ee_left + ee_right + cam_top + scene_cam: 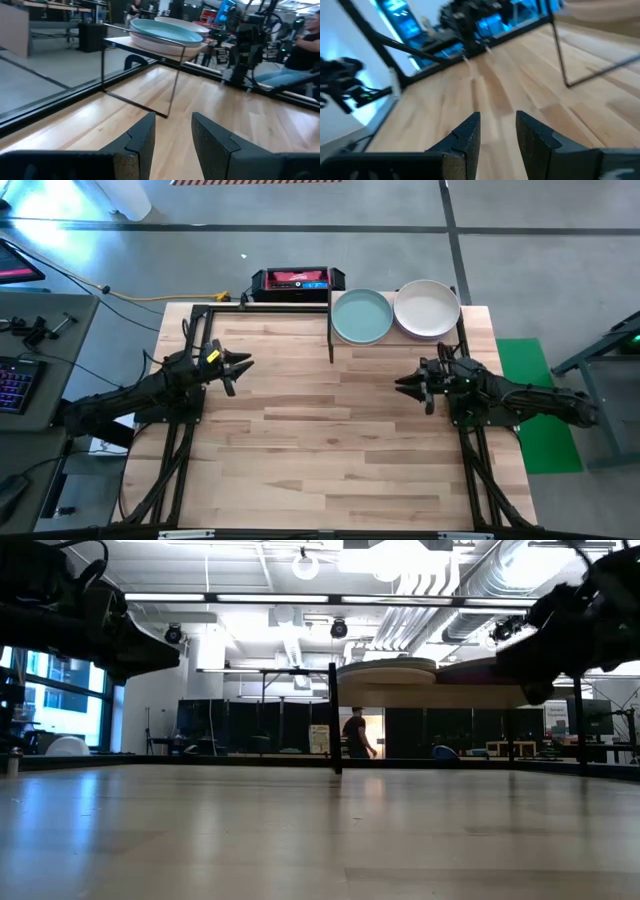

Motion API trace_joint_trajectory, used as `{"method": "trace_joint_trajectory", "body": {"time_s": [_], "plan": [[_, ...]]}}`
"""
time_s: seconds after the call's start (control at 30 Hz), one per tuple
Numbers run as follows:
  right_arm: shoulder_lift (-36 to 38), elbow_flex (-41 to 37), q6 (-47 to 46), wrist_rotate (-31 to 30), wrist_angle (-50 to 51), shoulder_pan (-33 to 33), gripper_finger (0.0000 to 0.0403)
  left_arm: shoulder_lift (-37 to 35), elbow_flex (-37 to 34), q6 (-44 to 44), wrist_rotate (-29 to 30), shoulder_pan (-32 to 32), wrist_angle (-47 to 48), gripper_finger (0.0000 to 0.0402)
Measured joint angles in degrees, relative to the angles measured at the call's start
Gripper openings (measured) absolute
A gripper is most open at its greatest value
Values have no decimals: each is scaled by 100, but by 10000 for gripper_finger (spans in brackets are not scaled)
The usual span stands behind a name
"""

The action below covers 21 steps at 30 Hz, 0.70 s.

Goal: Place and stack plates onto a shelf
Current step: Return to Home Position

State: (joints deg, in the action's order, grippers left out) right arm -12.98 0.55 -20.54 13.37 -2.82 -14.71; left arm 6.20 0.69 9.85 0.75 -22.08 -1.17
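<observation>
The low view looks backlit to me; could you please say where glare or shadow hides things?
Low view: ceiling lamps backlight it, so the left gripper and right gripper are black silhouettes and the shelf underside is shaded. High view: even light, glare only on the floor; the teal plate shows plainly.

— Where are the plates?
— In two stacks, just beside each other, on the shelf (119, 41) at the far edge of the table (330, 440), right of its middle.
— What's on top?
— A teal plate (361, 316) tops the left stack, with a cream-white plate (165, 46) showing under it. A pale plate (427, 308) tops the right stack. All lie flat, right way up.
— And the shelf?
— Light wood, raised on thin black posts.
</observation>
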Motion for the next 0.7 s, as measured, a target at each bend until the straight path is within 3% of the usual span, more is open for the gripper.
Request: {"method": "trace_joint_trajectory", "body": {"time_s": [0.4, 0.7], "plan": [[1130, -1, 1, 2, -5, 647, 107, -302, 0, 0, -2, 733, 2, 117], [1292, -3, 1, 2, -5, 652, 107, -597, 0, 0, -4, 1106, -2, 117]]}}
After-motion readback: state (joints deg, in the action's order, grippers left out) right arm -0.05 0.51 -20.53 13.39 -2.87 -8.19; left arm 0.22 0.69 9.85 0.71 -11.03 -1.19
